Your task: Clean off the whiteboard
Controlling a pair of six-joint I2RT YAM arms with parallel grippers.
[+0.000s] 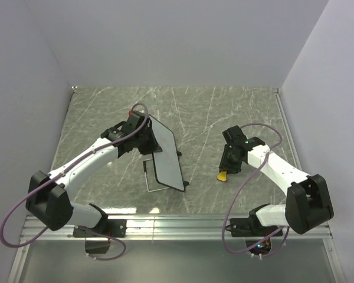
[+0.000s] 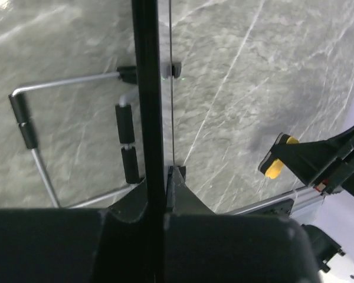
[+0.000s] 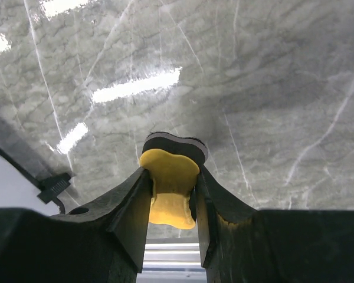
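Note:
The whiteboard (image 1: 165,156) is a white board with a thin black rim, propped up on edge at the table's middle. My left gripper (image 1: 143,132) is shut on the middle of its left rim. In the left wrist view the board shows edge-on as a black bar (image 2: 147,88) running between the jaws of my left gripper (image 2: 156,191). My right gripper (image 1: 226,170) is to the right of the board, shut on the yellow bone-shaped eraser (image 1: 223,175). In the right wrist view the eraser (image 3: 170,177) sits between the fingers of my right gripper (image 3: 171,186), its dark felt face just above the table. A corner of the board (image 3: 9,188) shows at lower left.
A bent wire stand (image 1: 148,177) lies behind the board's near end, also in the left wrist view (image 2: 29,130). The table is grey marble (image 1: 212,112) with white walls on three sides. A metal rail (image 1: 177,224) runs along the near edge.

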